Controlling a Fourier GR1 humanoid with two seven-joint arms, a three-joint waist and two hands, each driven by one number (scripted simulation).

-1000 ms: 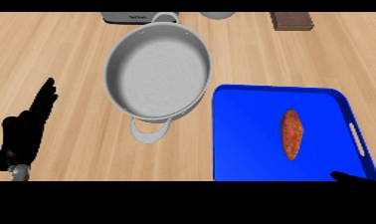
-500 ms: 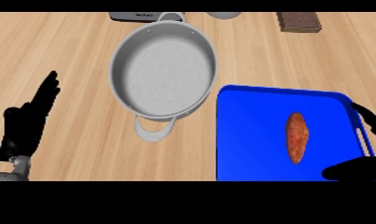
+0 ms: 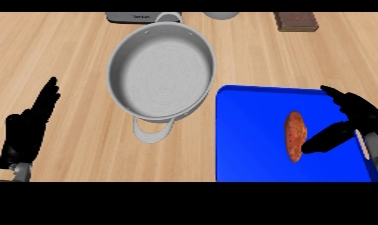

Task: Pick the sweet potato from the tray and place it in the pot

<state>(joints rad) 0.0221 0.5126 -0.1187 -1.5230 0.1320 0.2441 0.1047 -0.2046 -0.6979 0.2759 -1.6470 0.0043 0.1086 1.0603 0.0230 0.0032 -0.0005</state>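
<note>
Sweet potato [image 3: 295, 135]: lying on the blue tray [image 3: 251, 139], lower right of frame.
Right hand [image 3: 348, 119]: spread wide over the tray's right edge, thumb tip just beside the potato.
Pot [image 3: 161, 71]: centre, on the table [image 3: 66, 54].
Left hand [image 3: 28, 128]: open, lower left.
Writing: dark object [image 3: 134, 17] at the top edge, lettering unreadable.

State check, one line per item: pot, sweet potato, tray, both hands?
pot: upright on the counter, nothing inside.
sweet potato: lying on the tray, not grasped.
tray: flat on the counter, right of the pot.
right hand: open, beside the sweet potato.
left hand: open, resting at the left edge.
</note>
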